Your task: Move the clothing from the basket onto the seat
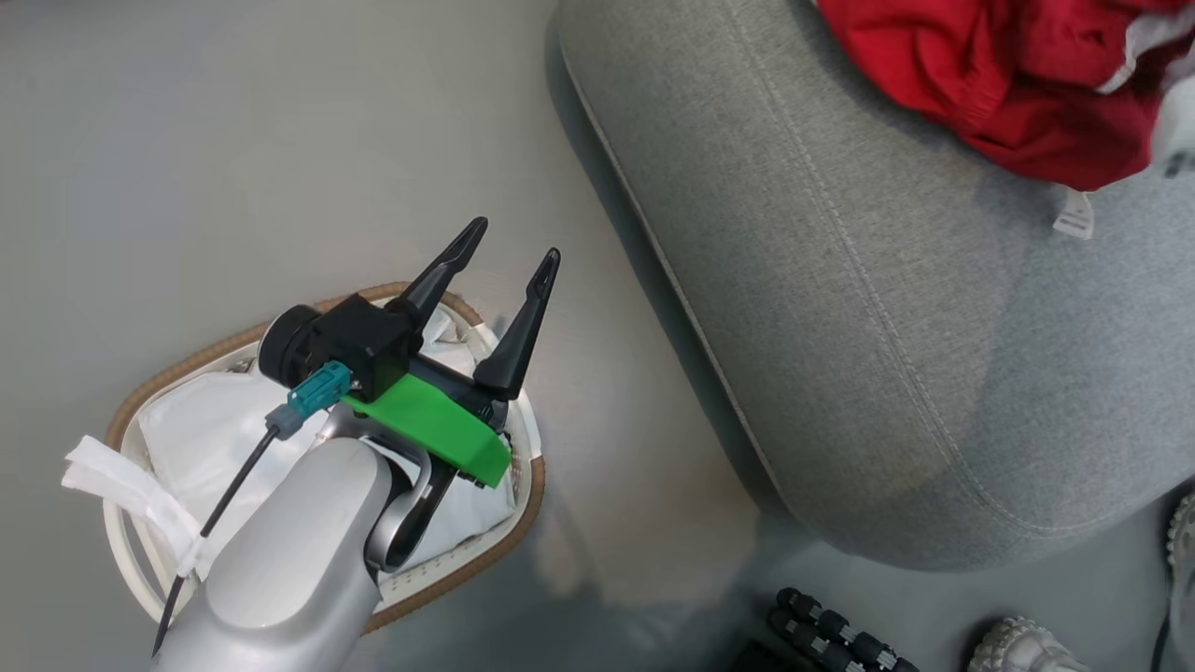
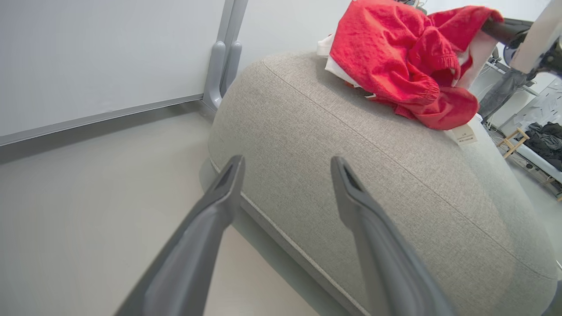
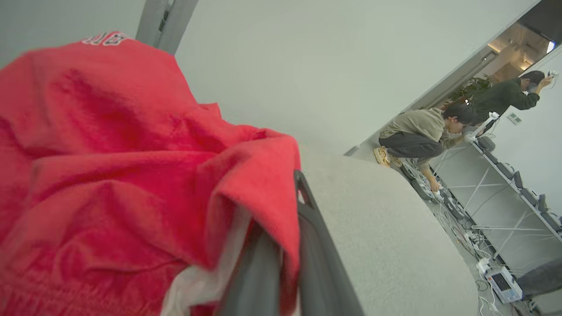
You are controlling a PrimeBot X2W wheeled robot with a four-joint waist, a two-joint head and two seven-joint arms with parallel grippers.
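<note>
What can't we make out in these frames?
- Head view: the left gripper and its arm hide much inside the basket; any garment there can't be told.
- Head view: the clothing on the seat is cut off by the top and right edges.
- Right wrist view: the clothing covers the left fingertip of the right gripper; the white lettering is too blurred to read.

Soft even light, wide-angle edge distortion

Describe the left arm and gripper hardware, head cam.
Left gripper: two long black tapered fingers on a bright green plate. Black boxy camera module with a teal connector and thin black cable. Forearm: smooth rounded silver-grey shell.
</note>
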